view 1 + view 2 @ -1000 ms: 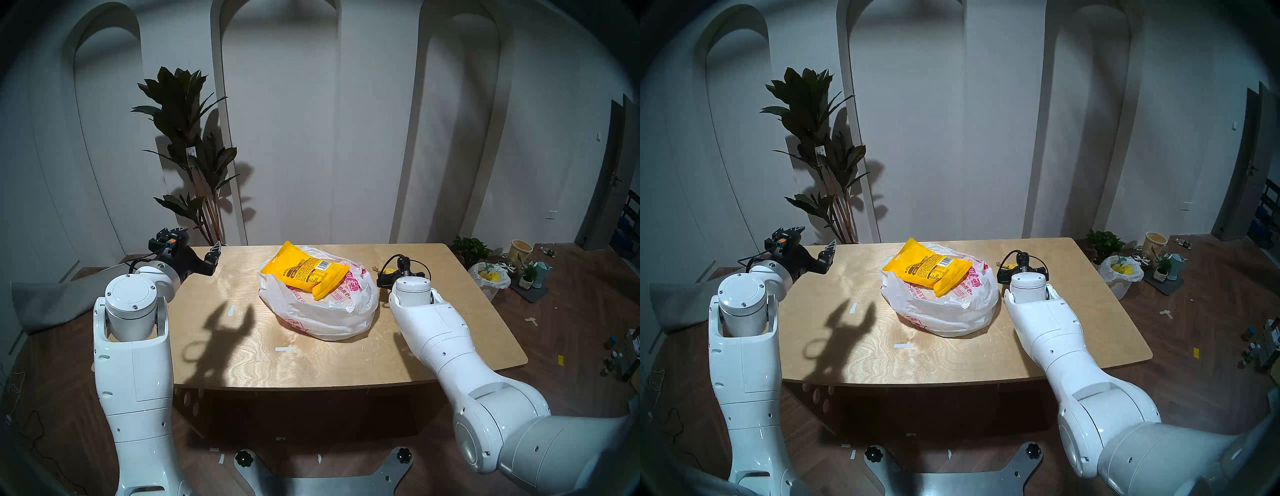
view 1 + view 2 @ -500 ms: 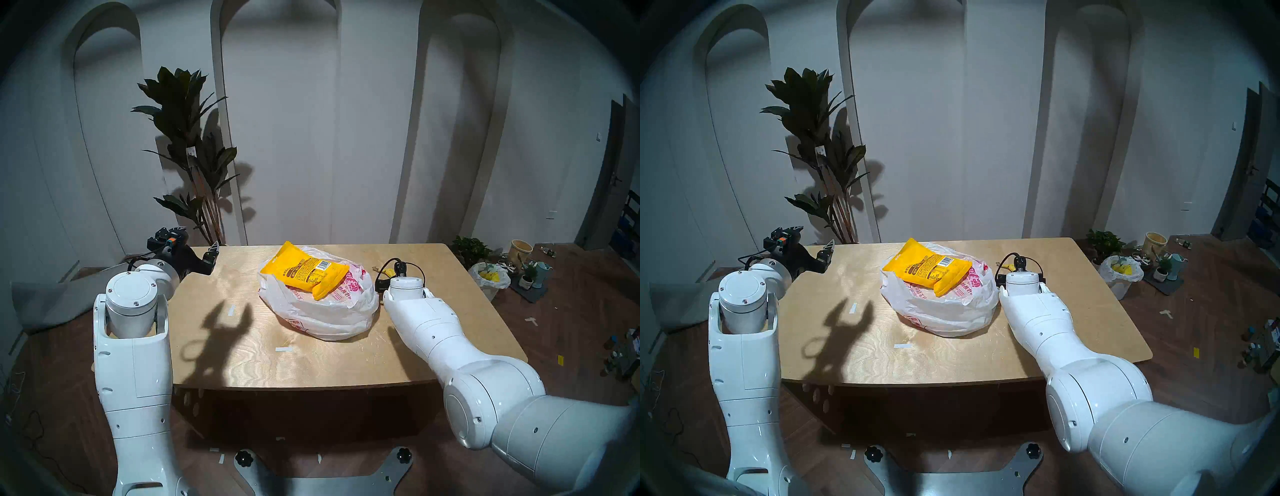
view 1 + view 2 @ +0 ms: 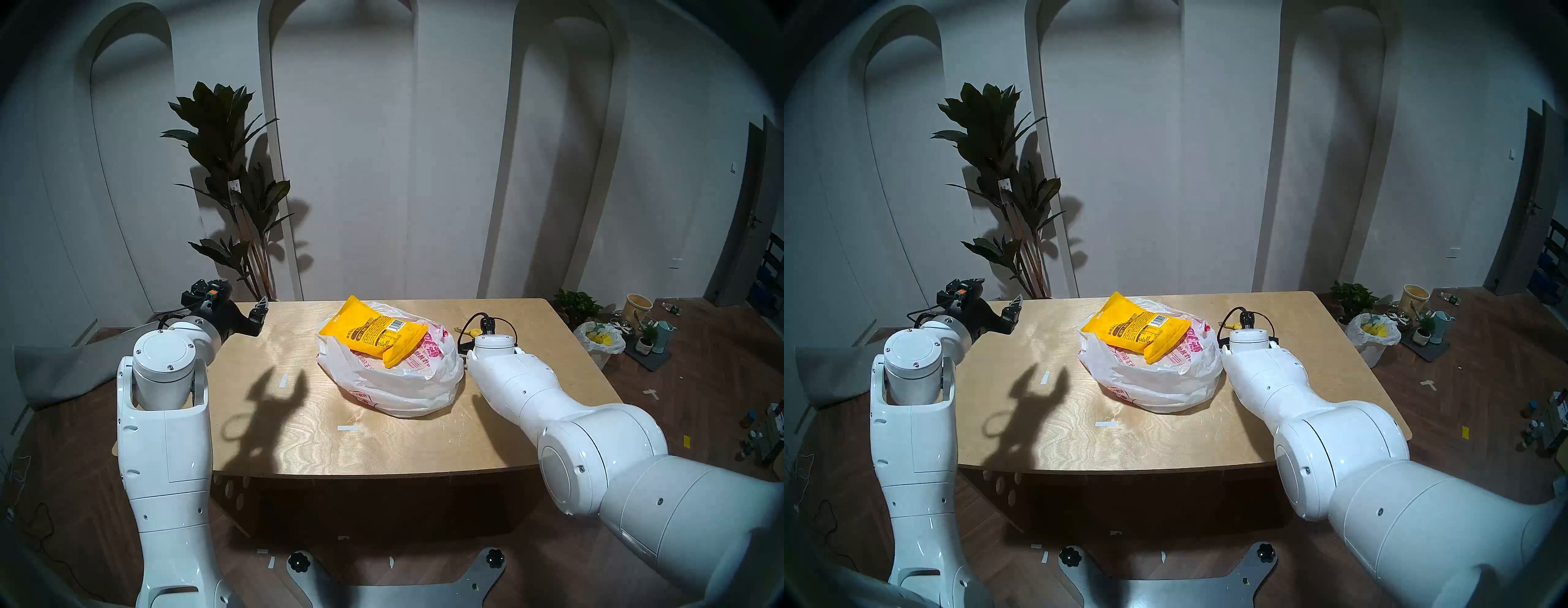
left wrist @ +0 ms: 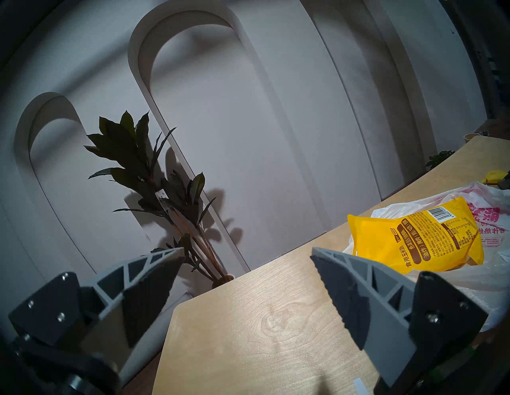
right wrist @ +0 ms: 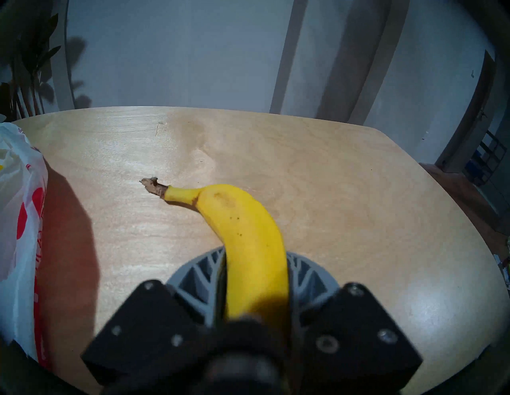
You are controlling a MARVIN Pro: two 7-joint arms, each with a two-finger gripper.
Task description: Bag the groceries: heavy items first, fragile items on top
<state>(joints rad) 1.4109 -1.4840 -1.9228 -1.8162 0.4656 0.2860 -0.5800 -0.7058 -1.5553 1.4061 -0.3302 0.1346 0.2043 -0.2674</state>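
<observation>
The yellow pouch point(image 3: 375, 335) with brown print and a barcode lies on top of the crumpled white printed bag point(image 3: 394, 382) at mid-table; I cannot tell whether it is inside. Both also show in the left wrist view, the pouch point(image 4: 427, 240) and the bag point(image 4: 491, 215). My right gripper point(image 5: 256, 264) is shut on the banana point(image 5: 245, 226), which lies on or just above the table right of the bag point(image 5: 24, 207), stem pointing left. The banana point(image 3: 475, 332) peeks out behind my right wrist. My left gripper point(image 3: 242, 297) is open and empty over the table's far-left corner.
The wooden table point(image 3: 382, 441) carries two white tape strips point(image 3: 348, 428). A tall potted plant point(image 3: 237, 178) stands behind the far-left corner. On the floor to the right are a small white bag point(image 3: 600, 337) showing yellow and green, and several pots point(image 3: 638, 303).
My right wrist and forearm have shifted left toward the bag and the elbow has swung inward; the banana stays in nearly the same spot. The left arm has barely moved.
</observation>
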